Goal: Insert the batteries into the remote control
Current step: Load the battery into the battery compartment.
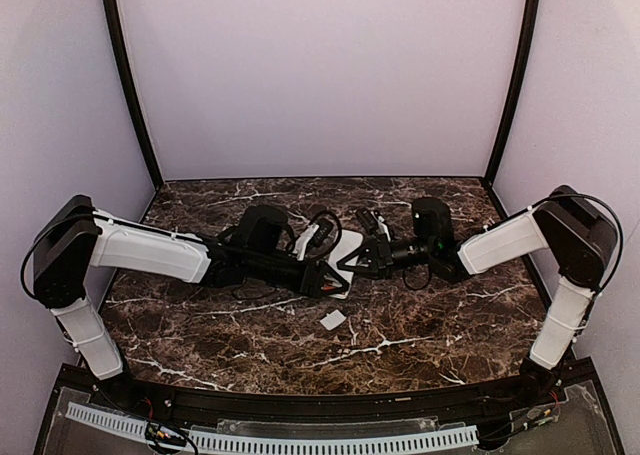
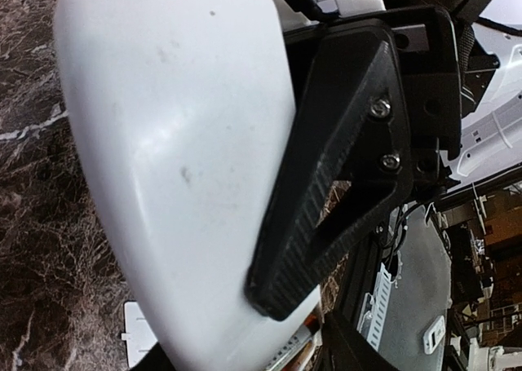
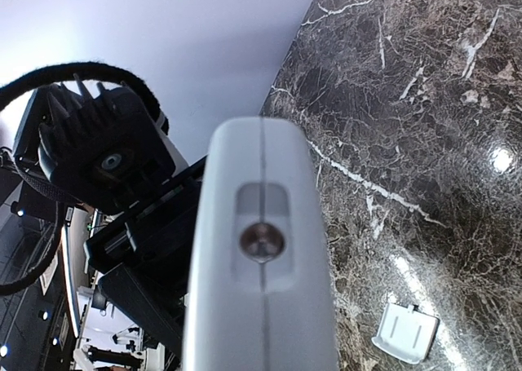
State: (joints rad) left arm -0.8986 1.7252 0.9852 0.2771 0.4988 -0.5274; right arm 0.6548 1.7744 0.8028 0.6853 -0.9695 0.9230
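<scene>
The white remote control (image 1: 346, 245) is held above the middle of the table, where both arms meet. In the left wrist view its plain white back (image 2: 179, 143) fills the frame, and one black finger (image 2: 326, 183) of my right gripper presses across it; my left gripper's two fingertips show at the bottom edge. An orange-tipped battery (image 2: 307, 337) shows at the remote's lower edge. My right gripper (image 1: 352, 260) is at the remote's right side. In the right wrist view the remote's end face (image 3: 261, 240) hides my right fingers.
A small flat white square piece (image 1: 333, 320) lies on the dark marble table (image 1: 450, 325) just in front of the grippers. It also shows in the right wrist view (image 3: 405, 332) and the left wrist view (image 2: 134, 338). Walls enclose the back and sides.
</scene>
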